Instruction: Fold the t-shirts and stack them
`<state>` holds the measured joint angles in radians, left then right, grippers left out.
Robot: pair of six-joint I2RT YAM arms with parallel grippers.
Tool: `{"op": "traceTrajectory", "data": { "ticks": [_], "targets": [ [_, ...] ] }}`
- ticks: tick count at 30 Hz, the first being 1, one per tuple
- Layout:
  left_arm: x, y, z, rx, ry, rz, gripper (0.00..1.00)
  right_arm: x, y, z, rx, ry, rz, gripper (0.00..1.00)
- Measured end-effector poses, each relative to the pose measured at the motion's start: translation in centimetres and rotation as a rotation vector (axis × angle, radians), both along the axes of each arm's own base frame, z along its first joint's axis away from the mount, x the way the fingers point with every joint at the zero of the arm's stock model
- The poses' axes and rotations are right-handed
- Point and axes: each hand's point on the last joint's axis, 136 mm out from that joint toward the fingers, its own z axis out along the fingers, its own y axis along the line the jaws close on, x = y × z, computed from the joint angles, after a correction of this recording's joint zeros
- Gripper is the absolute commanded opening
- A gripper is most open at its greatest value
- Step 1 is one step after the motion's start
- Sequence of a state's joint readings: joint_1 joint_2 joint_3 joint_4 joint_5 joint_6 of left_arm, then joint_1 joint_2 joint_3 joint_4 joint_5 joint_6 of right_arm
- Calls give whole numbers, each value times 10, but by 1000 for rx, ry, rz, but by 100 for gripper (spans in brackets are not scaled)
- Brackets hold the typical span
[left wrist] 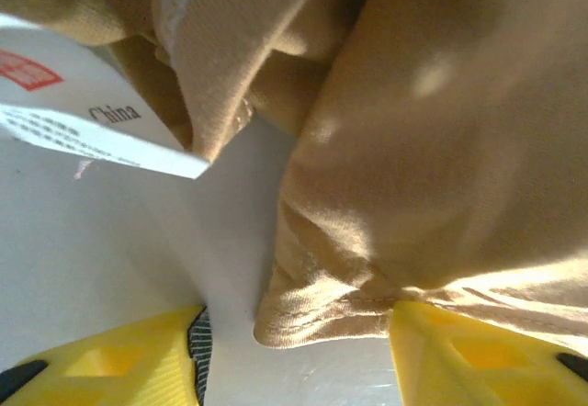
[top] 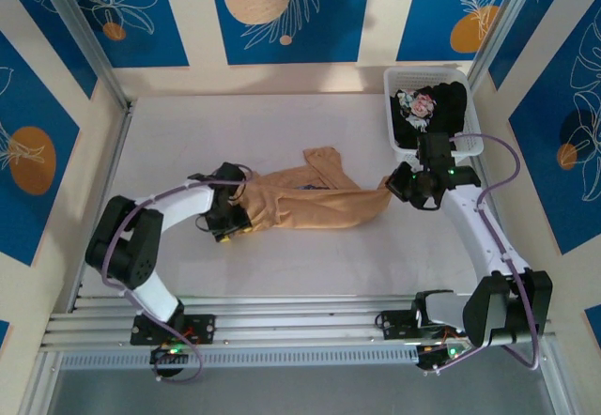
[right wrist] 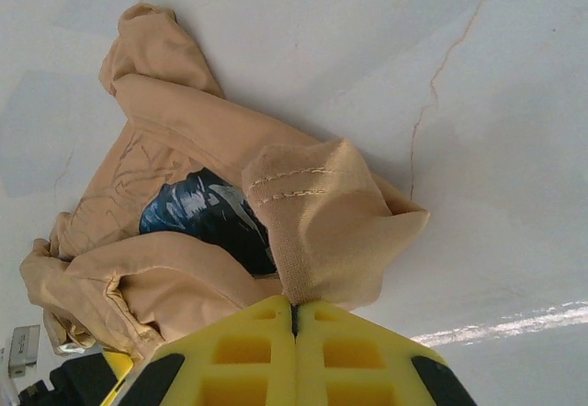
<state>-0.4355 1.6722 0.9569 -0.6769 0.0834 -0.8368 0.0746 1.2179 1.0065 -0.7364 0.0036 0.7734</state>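
The tan-orange t-shirt [top: 310,204] lies bunched in a long strip across the middle of the table. My left gripper [top: 228,220] is at its left end. In the left wrist view the yellow jaws of the left gripper [left wrist: 299,332] stand open, with a folded hem of the tan-orange t-shirt [left wrist: 441,149] resting on the table between them. At the strip's right end my right gripper [top: 392,187] is shut on a stitched hem; the right wrist view shows the right gripper [right wrist: 294,310] pinching the tan-orange t-shirt [right wrist: 331,222]. The blue print [right wrist: 197,208] peeks out of the folds. The black t-shirt [top: 446,105] sits crumpled in the basket.
The white mesh basket [top: 423,72] stands at the back right, just behind my right gripper. A white care label [left wrist: 83,121] hangs from the shirt near the left fingers. Metal rails run along the table's near edge and left side.
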Motion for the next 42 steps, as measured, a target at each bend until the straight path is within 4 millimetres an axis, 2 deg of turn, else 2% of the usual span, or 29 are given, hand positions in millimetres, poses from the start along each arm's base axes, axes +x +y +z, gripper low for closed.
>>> {"op": "traceTrajectory", "data": {
  "ticks": [4,6,8,10,12,15,17,19,22,25,27,29,31,35,37,39,42],
  "targets": [
    [-1,3,-2,60,42,-21,31,-5,0,-1,4,7,3,0],
    [3,1,-1,67,37,-25,15,-6,1,0,6,4,4,0],
    [17,-7,2,58,-10,-34,0,-7,1,1,8,1,5,0],
    [36,-12,13,66,-82,-46,0,-7,3,2,17,-5,10,0],
    [54,-12,32,81,-158,-38,0,-6,5,5,30,-18,18,0],
    [80,-7,84,105,-309,-10,0,-1,9,15,49,-47,31,0],
    [96,0,136,105,-441,29,0,7,12,33,62,-91,38,0],
    [104,12,196,94,-590,81,0,20,15,63,76,-168,47,0],
    [100,37,276,82,-790,170,0,38,20,120,101,-317,57,0],
    [76,62,332,76,-939,242,0,42,25,171,126,-451,67,0],
    [55,78,358,68,-1016,281,0,34,28,195,140,-519,79,0],
    [32,93,381,51,-1094,319,0,17,33,216,154,-580,97,0],
    [8,108,404,27,-1176,352,0,-6,38,239,170,-651,127,0],
    [-27,126,446,-17,-1303,382,0,-54,41,278,197,-776,168,0],
    [-34,129,473,-44,-1357,394,0,-71,38,298,204,-833,173,0],
    [-32,128,494,-58,-1385,394,0,-77,38,315,213,-871,182,0],
    [-8,115,510,-60,-1377,379,0,-64,44,322,223,-864,198,0]
  ]
}}
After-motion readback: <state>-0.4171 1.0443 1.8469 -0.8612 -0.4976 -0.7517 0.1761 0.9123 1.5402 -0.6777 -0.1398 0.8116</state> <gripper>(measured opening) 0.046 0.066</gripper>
